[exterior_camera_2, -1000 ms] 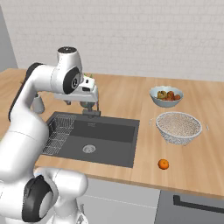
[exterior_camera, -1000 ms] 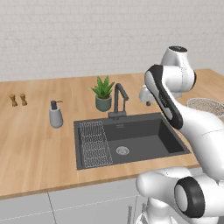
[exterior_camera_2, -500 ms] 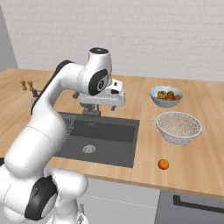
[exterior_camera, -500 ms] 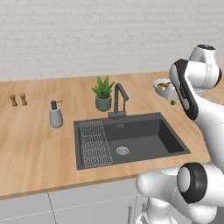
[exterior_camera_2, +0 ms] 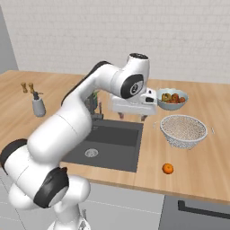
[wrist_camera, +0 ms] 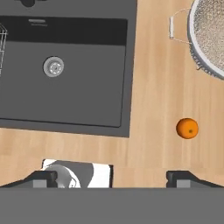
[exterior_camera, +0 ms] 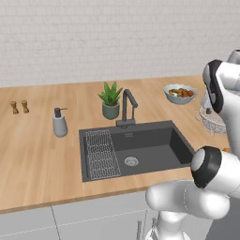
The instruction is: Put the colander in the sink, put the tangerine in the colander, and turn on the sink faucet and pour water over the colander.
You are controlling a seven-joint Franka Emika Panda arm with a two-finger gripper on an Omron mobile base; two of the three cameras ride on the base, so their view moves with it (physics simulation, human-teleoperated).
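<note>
Spreading across the scene, the wooden counter (exterior_camera_2: 197,179) carries everything, with the sink (exterior_camera_2: 119,143) sunk into it as a dark grey basin. In the left base view the sink's wire rack (exterior_camera: 99,153) lies along its 9 o'clock side and the round drain (exterior_camera: 131,161) sits near the middle of the floor. The sink faucet (exterior_camera: 127,105) stands at the basin's 12 o'clock edge, with a potted plant (exterior_camera: 110,100) just beside it at 9 o'clock.

The colander (exterior_camera_2: 183,130) rests on the counter, at 3 o'clock from the sink in the right base view and apart from the basin's edge; in the hand view its rim and 1 small handle show at the 1 o'clock corner. A blue-grey fruit bowl (exterior_camera_2: 170,99) stands at 11 o'clock from the colander, near it but not touching. The soap dispenser (exterior_camera: 59,123) stands on the counter at 9 o'clock from the sink, and 2 small shakers (exterior_camera: 19,107) stand farther out at 10 o'clock.

The gripper (exterior_camera_2: 132,116) hangs over the counter strip between sink and colander, its 2 fingers spread wide with nothing between them. In the hand view the fingertips (wrist_camera: 43,179) sit well apart at the bottom.

The tangerine (exterior_camera_2: 167,168) lies alone on the counter at 7 o'clock from the colander, well apart from it.
</note>
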